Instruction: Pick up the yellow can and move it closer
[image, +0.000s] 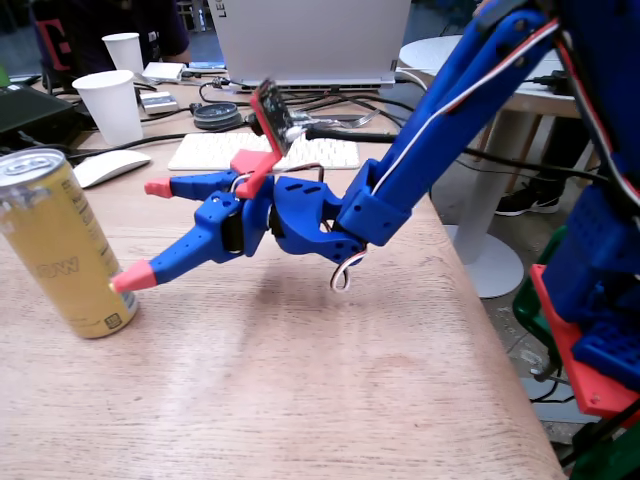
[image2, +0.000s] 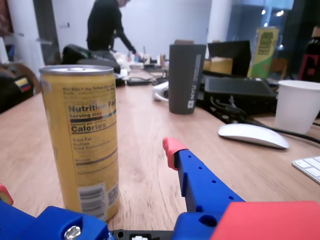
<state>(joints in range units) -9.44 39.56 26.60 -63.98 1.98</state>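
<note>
Approaching the yellow can (image: 62, 245) with the pincer (image: 145, 232) spread wide open, nothing held. The can stands upright at the left edge of the tabletop (image: 300, 380) in the fixed view. The lower pink fingertip (image: 133, 278) sits at the can's side near its base, touching or nearly so; the upper fingertip (image: 157, 186) is off to the right, short of the can.

In the wrist view the can (image2: 82, 140) sits left of centre, but it's roughly centred between the fingers, with one finger (image2: 192, 177) to each side.

Risks as I see them:
- lower tip pushes the base and tips the tall slim can, or slides it off the near edge
- closing now pinches only the can's edge, so it squirts out
- low grip point, so the can may lean when lifted

White paper cup (image: 110, 105) and mouse (image: 108, 166) are well behind, not a concern.
</note>
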